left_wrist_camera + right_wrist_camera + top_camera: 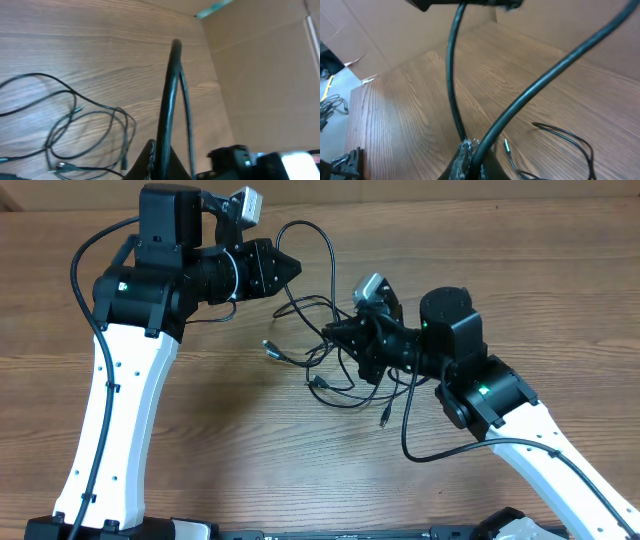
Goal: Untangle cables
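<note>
**Cables (335,362): pulling-apart step in hand, both grips closed**

Finding the tangle lying on the wooden table (200,430), centre and slightly right, between the two arms, with one loop arching toward the far edge. Noting the left gripper (298,266) sitting far-left of the tangle, jaws clamped on a single strand. Confirming this in the left wrist view: strand (169,100) running straight up out of the pinched fingertips. Noting the right gripper (330,330) sitting right over the knot, jaws likewise clamped on cable. Seeing in the right wrist view two runs leaving the pinch, one climbing up-left, one sweeping off to the right.

Judging the step as drawing the cords apart, both arms holding the same cable. Judging the knot as not yet undone, with crossings crowding just near of the right gripper. Spotting three plug tips (270,348) lying free on the near side of the tangle.

Expecting the next move to call for a regrip, right jaws opening first, while watching which loop is tightening. Risking a cinched knot if both grips are dragging through the same crossing.

Failing to trace where the held cable runs, since the right gripper's body is covering the core of the knot. Failing to tell whether the held strands are lifting clear of the table. Losing the remaining plug tip somewhere under the arm or in the loops. Seeing both wrist views cropped tight, with a cardboard wall (260,75) filling the background.
</note>
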`<state>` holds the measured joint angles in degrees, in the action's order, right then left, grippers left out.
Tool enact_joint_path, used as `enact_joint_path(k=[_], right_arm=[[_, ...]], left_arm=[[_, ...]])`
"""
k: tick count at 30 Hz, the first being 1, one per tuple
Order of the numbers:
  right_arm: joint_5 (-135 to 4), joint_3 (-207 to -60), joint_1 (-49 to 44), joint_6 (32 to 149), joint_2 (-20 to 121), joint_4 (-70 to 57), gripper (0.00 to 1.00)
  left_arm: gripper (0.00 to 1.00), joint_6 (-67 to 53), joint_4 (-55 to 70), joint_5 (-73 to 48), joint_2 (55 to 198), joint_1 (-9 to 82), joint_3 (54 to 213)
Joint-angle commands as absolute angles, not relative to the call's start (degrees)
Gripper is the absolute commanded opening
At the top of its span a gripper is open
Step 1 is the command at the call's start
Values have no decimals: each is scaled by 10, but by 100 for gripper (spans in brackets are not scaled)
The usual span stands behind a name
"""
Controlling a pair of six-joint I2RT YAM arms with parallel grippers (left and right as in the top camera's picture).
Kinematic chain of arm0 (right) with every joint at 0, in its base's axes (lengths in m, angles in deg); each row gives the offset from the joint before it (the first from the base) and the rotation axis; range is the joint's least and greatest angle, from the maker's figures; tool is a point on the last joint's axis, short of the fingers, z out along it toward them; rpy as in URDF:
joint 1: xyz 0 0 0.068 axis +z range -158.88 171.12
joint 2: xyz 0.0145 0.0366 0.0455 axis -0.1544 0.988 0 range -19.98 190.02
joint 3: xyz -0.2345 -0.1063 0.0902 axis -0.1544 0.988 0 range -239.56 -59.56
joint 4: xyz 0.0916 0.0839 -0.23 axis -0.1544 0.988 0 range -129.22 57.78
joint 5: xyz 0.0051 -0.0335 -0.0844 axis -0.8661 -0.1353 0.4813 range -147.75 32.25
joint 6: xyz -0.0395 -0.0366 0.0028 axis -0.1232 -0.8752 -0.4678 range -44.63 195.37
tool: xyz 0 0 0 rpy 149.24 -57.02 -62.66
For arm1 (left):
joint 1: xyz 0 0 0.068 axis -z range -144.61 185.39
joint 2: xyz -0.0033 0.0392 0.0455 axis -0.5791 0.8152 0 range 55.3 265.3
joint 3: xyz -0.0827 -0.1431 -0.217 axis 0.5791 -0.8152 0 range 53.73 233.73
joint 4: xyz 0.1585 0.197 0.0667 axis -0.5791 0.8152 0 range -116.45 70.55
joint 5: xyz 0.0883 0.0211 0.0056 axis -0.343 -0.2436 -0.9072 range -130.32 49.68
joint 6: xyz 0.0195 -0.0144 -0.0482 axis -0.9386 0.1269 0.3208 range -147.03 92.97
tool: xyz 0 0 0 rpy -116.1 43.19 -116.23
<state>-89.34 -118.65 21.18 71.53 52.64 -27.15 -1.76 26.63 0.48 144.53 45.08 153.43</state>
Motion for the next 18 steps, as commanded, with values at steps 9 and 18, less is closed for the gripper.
enact_joint_path(k=[9,18], right_arm=[[-899,-1196,250,676,527,-275,21],[-763,-1196,250,676,528,-276,32]], left_arm=[[4,50,255,32,1448,457,1540],[4,55,254,88,1448,467,1540]])
